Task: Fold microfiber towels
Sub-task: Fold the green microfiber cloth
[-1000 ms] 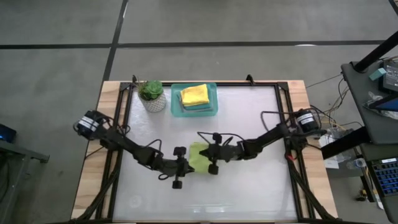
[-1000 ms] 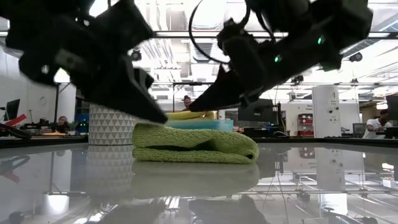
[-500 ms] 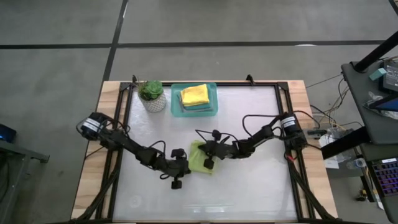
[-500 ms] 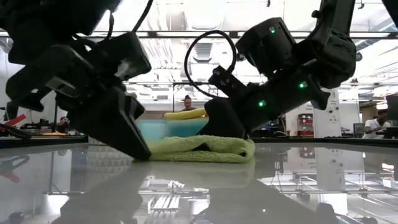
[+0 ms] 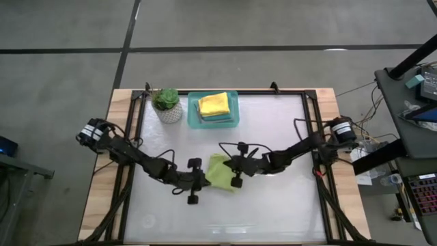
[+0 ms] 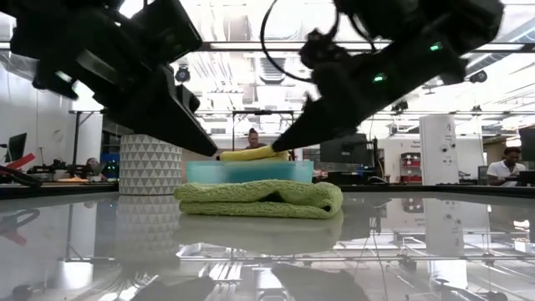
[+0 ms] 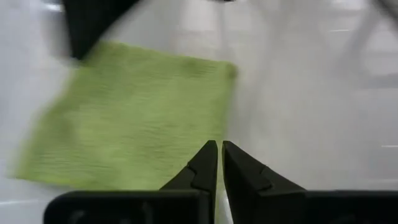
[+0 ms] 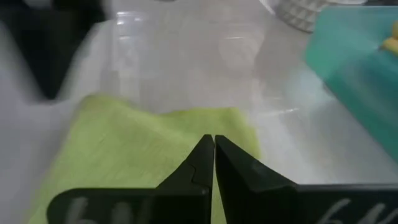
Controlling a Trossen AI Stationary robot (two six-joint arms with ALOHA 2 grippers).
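A lime green microfiber towel point(image 5: 220, 172) lies folded flat on the white table, near its middle; it also shows in the low view point(image 6: 261, 199). My left gripper point(image 6: 216, 153) hangs shut just above the towel's left edge, its fingers point(image 7: 211, 163) slanting down. My right gripper point(image 6: 276, 149) hangs shut above the towel's far right part point(image 8: 137, 143). Neither touches the towel. A yellow towel point(image 5: 214, 104) lies on top of other cloths in the teal tray point(image 5: 233, 109).
The teal tray stands at the table's far edge, with a white patterned plant pot point(image 5: 166, 106) to its left. Dark frame rails point(image 5: 134, 137) run along the table's sides. Bare table lies near and to the right of the towel.
Both grippers, shut, went down onto the green towel, one at each side, and then rose again clear of it. The towel has stayed in place and lies flatter than a second ago.
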